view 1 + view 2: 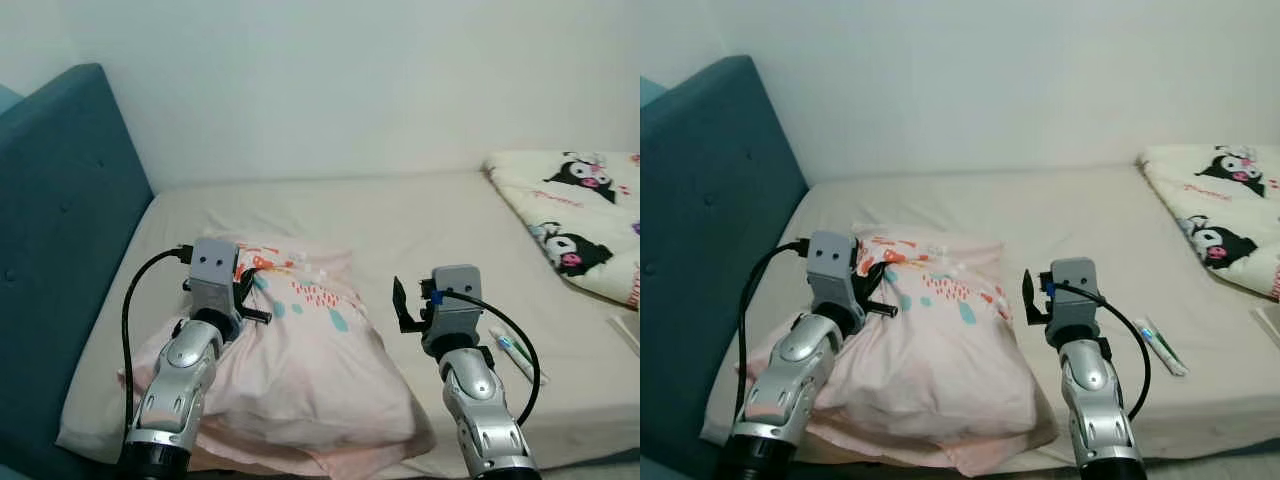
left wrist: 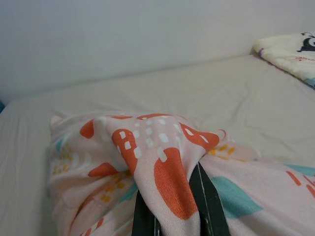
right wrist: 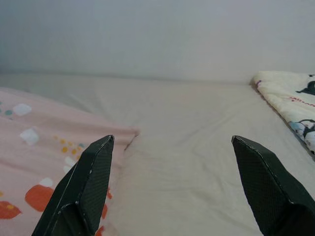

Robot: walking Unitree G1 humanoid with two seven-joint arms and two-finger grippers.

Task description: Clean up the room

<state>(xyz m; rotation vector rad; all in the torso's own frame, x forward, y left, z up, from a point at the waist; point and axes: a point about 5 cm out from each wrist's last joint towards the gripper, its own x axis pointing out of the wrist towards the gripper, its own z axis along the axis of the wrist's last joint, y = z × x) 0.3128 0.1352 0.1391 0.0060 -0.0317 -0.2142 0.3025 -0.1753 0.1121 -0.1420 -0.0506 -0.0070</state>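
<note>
A pink pillow (image 1: 300, 350) with red, teal and white patterns lies on the beige bed (image 1: 400, 220), near its head end. My left gripper (image 1: 250, 290) is shut on a bunched fold of the pillow's fabric (image 2: 167, 167), with the black fingers (image 2: 206, 201) pinching the cloth from both sides. My right gripper (image 1: 408, 305) hovers over the mattress just right of the pillow, its fingers (image 3: 91, 182) wide open with nothing between them. The pillow's edge (image 3: 39, 142) lies to the side of the right gripper.
A teal padded headboard (image 1: 60, 250) stands on the left. A folded cartoon-print blanket (image 1: 580, 220) lies at the bed's right end. A toothpaste-like tube (image 1: 515, 352) rests on the mattress by my right arm. A white wall (image 1: 350, 80) runs behind the bed.
</note>
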